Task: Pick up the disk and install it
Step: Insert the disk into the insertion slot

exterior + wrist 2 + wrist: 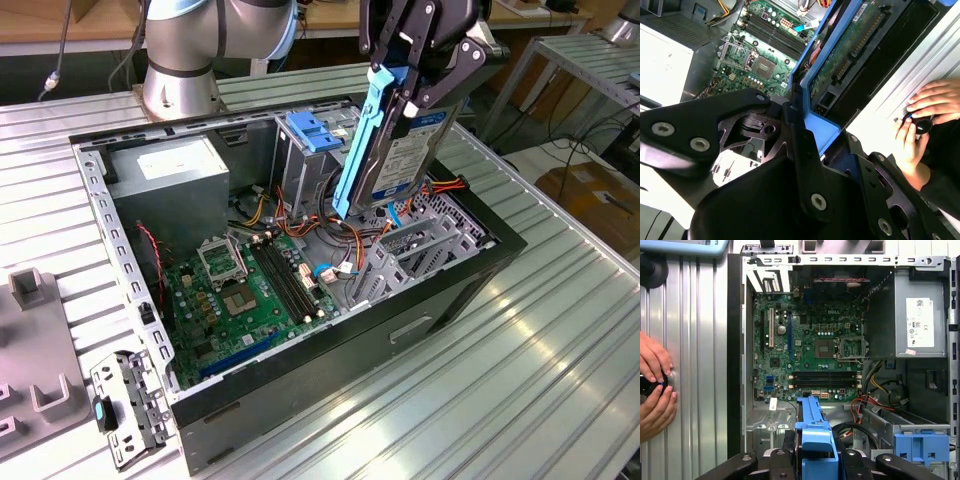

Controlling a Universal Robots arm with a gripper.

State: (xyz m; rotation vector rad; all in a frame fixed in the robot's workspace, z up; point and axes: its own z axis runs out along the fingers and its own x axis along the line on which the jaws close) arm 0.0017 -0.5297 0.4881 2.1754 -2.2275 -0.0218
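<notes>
One open computer case (330,375) lies on the ribbed table (520,350). From the exterior view's left come a grey power-supply box (170,180) in the case's far corner and the green motherboard (240,300). Next is the disk (405,160), tilted steeply on end over the case, its lower edge close above the grey drive cage (425,235). The pincer (410,95) is clenched on the disk's upper end. In both wrist views a person's hands (655,410) (935,102) rest on the table beside the case.
</notes>
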